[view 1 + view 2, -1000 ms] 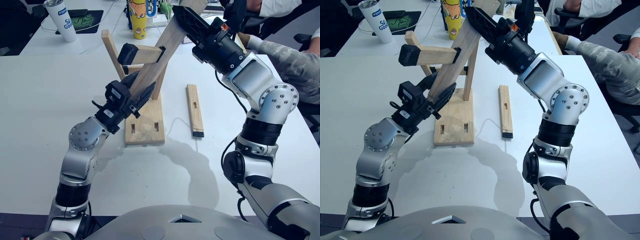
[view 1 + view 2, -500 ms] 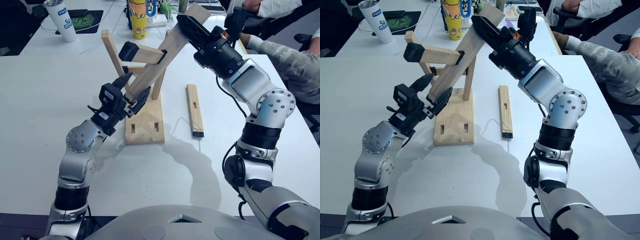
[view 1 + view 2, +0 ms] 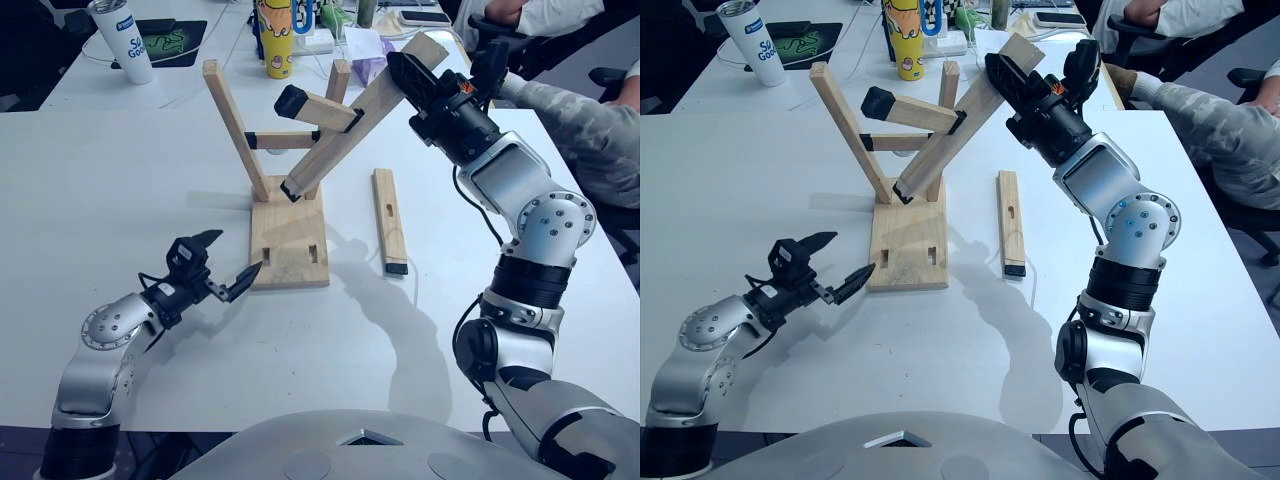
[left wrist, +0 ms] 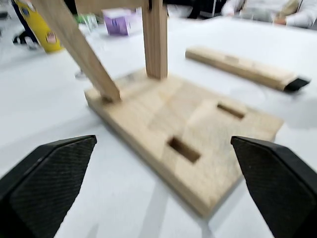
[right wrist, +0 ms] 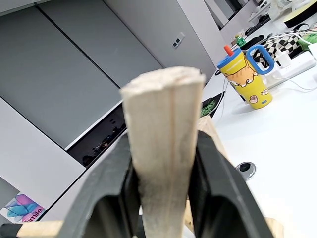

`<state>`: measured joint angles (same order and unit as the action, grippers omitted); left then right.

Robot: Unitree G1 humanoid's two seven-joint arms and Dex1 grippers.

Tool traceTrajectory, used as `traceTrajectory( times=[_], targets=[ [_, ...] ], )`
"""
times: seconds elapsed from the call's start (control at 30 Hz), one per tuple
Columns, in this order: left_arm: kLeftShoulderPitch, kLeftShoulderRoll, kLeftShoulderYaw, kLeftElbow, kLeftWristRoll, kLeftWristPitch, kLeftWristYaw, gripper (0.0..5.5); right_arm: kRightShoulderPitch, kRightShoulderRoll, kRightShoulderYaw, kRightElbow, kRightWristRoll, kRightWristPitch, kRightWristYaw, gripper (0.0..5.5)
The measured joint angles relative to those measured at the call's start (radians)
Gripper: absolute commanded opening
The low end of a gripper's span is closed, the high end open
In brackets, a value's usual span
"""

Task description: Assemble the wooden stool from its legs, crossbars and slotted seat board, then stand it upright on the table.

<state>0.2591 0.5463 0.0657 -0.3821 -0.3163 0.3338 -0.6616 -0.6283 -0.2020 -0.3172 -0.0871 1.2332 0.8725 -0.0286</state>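
My left end effector [image 3: 237,250] has let go of the leg [image 3: 345,130] and dropped toward the surface [image 3: 120,180]. It now sits wide open and empty at 8 o'clock of the seat board [image 3: 290,250]. My right end effector [image 3: 410,80] alone stays clamped on the leg's upper end. It has swung that end toward 4 o'clock, so the dark foot sits at the board's 12 o'clock end beside the standing legs [image 3: 232,125]; I cannot tell whether it touches. The crossbar [image 3: 320,108] rides along. I judge seating now depends on one arm's alignment. A loose leg [image 3: 390,220] lies at the board's 3 o'clock.
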Motion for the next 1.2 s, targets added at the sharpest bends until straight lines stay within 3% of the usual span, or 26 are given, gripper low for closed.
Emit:
traceTrajectory(
  times=[0.33,0.6,0.67,1.0,1.2],
  targets=[
    [-0.09,-0.023,-0.181,0.171,0.177,-0.049,0.022,5.02,0.0,0.004,0.005,0.016,-0.002,0.0,0.001,1.04],
    [-0.289,-0.177,-0.283,0.362,0.274,-0.11,0.121,3.85,0.0,0.011,0.011,0.019,-0.017,-0.001,0.0,1.04],
    [-0.326,-0.217,-0.306,0.397,0.291,-0.123,0.139,3.82,0.0,0.01,0.011,0.02,-0.032,-0.005,0.0,1.04],
    [-0.363,-0.269,-0.314,0.425,0.316,-0.164,0.176,3.82,0.006,-0.109,0.11,0.014,-0.342,-0.124,0.147,1.03],
    [-0.33,-0.272,-0.255,0.408,0.303,-0.167,0.209,3.82,0.051,-0.13,0.148,0.008,-0.444,-0.153,0.239,1.03]
  ],
)
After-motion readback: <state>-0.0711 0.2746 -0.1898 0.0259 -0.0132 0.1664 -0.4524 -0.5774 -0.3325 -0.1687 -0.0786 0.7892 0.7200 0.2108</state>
